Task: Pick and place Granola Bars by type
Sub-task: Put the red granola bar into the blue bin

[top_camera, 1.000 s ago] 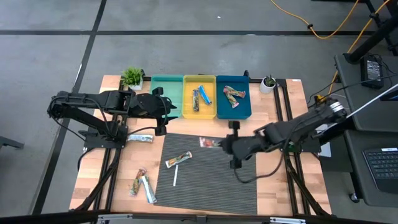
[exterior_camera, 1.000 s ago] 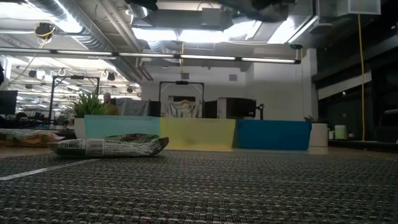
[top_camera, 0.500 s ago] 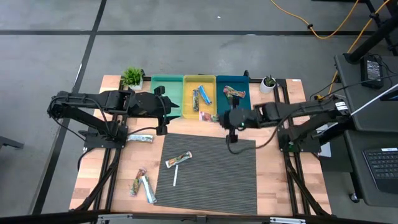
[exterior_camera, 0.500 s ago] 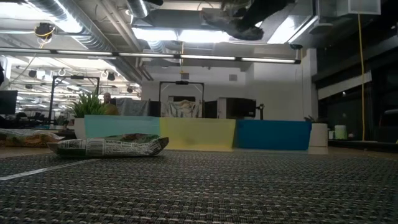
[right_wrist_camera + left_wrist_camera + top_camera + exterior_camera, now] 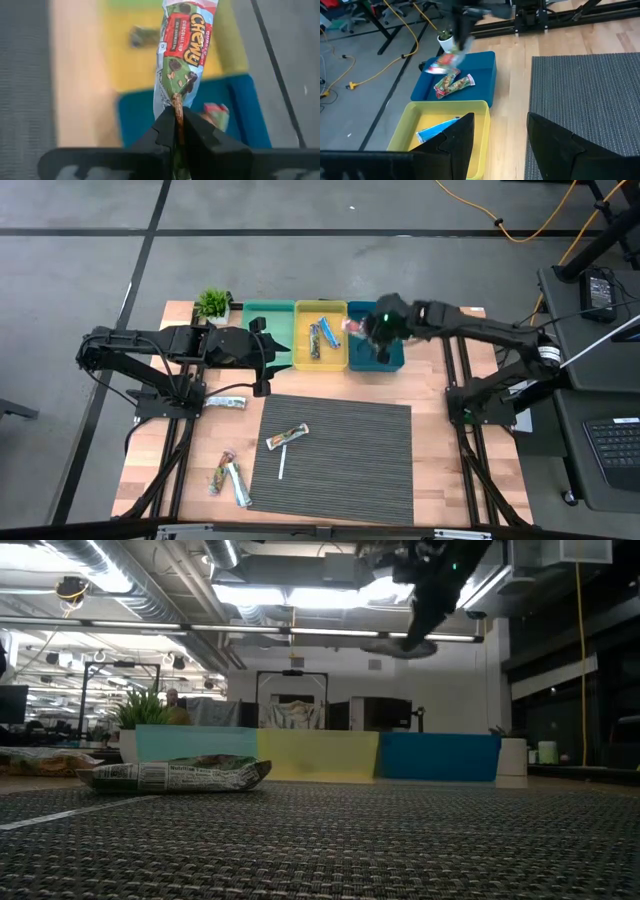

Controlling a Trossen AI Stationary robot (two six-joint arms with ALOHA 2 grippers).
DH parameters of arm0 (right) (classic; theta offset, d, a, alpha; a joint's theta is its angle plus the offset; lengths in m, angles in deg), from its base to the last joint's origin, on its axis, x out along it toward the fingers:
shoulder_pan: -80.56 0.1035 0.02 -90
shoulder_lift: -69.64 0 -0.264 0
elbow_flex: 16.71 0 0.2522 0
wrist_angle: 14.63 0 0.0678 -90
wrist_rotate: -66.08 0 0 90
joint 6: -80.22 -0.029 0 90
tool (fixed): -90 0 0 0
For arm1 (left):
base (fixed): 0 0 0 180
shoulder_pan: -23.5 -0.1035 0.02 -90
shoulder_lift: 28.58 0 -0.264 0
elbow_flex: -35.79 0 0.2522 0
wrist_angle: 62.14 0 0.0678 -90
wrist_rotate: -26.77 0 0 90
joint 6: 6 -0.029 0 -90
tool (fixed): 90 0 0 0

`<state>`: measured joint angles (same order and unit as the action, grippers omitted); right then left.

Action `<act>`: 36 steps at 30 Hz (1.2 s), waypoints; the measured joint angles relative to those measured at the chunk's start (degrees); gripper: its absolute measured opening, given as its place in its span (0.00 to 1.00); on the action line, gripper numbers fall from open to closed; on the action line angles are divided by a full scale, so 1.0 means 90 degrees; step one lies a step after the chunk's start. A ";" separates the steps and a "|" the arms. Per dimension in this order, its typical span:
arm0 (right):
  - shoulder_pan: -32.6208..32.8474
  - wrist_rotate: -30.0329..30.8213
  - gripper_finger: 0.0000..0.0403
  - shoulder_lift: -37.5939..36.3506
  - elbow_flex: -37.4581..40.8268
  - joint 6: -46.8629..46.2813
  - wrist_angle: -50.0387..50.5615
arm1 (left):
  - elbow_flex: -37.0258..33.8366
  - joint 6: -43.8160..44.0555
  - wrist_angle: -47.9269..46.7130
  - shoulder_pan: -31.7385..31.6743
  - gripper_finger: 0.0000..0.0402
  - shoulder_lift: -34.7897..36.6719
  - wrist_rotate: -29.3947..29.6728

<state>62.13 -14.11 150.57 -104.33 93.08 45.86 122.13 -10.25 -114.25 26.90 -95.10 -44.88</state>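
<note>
I am holding the right hand (image 5: pixel 366 328) above the blue bin (image 5: pixel 392 360) at 12 o'clock on the worktop (image 5: pixel 440 470), its fingers pinched tight on the end of a red-green granola bar (image 5: pixel 183 45). 2 more multicoloured bars (image 5: pixel 451 84) are lying inside that bin. The left hand (image 5: pixel 497 132) is waiting part open and empty above the near end of the green bin.
</note>
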 joint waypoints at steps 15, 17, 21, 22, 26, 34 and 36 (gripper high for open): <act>-0.1571 -0.0928 0.08 0.0057 0.0000 0.0290 0.0211 | 0.0000 0.0000 0.0000 -0.0001 0.44 -0.0002 -0.0002; -0.1698 -0.0934 0.08 0.0149 0.0000 0.0292 0.0225 | 0.0000 0.0000 0.0000 -0.0002 0.44 -0.0002 0.0000; -0.1909 -0.1160 0.08 0.0482 0.0004 0.0286 0.0268 | 0.0000 0.0000 0.0000 0.0000 0.44 -0.0002 -0.0002; -0.1944 -0.1226 0.08 0.0590 0.0036 0.0279 0.0255 | 0.0000 0.0002 -0.0001 0.0000 0.44 -0.0002 -0.0002; -0.1993 -0.1281 0.08 0.1019 0.0391 0.0289 -0.0035 | 0.0000 0.0063 -0.0002 -0.0002 0.44 -0.0002 -0.0002; -0.2012 -0.1397 0.08 0.1530 0.0546 0.0306 -0.0214 | 0.0000 0.0058 -0.0002 -0.0002 0.44 -0.0001 -0.0002; -0.2012 -0.1495 0.08 0.1619 0.0546 0.0304 -0.0252 | 0.0000 0.0058 -0.0002 0.0000 0.44 -0.0002 0.0000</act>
<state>44.03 -27.57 165.14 -99.41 95.81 43.59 122.13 -9.73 -114.27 26.90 -95.13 -44.88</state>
